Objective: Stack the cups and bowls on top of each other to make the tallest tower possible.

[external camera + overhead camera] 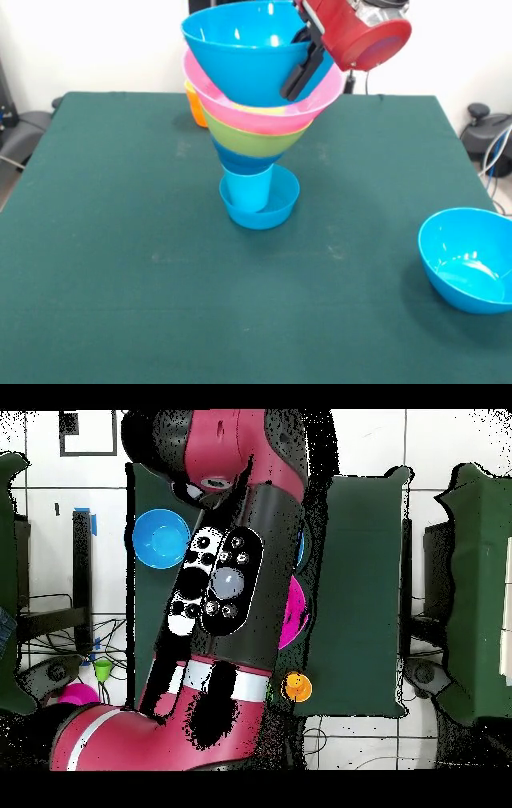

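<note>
— One gripper (298,76), black fingers clamped on the rim of the top blue bowl (244,52), right side of it in the front view.

— And the tower (254,120) under it?

— Funnel-shaped, mid-table: small blue bowl (282,210) at the base, light blue cup (246,190) standing in it, then blue, lime green bowl (252,141), pink bowl (264,112), widening upward.

— The arm?

— Red wrist slanting down from the upper right. From overhead the arm (225,584) covers nearly the whole stack.

— Anything else?

— Orange cup (194,108) behind the tower, loose blue bowl (468,260) well apart at the near right.
</note>
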Tool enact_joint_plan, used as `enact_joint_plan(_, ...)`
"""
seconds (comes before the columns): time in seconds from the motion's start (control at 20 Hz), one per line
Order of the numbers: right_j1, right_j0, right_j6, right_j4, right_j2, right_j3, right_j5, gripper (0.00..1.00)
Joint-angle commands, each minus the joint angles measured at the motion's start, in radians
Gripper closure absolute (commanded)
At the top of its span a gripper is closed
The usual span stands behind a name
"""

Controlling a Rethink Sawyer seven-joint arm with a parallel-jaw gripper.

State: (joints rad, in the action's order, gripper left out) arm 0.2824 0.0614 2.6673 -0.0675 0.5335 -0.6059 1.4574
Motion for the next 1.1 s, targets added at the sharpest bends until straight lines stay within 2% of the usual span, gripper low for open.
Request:
enact_joint_plan(0.05, -0.012, -0.019, -0.24, 0.081, -0.037, 0.038, 0.165, 1.0)
enact_joint_plan(0.3, 0.001, -0.012, -0.22, 0.083, -0.047, -0.021, 0.114, 1.0)
enact_joint_plan(0.55, -0.004, -0.012, -0.169, 0.073, -0.077, -0.115, 0.004, 1.0)
enact_joint_plan(1.1, 0.023, -0.001, -0.148, 0.071, -0.07, -0.185, 0.016, 1.0)
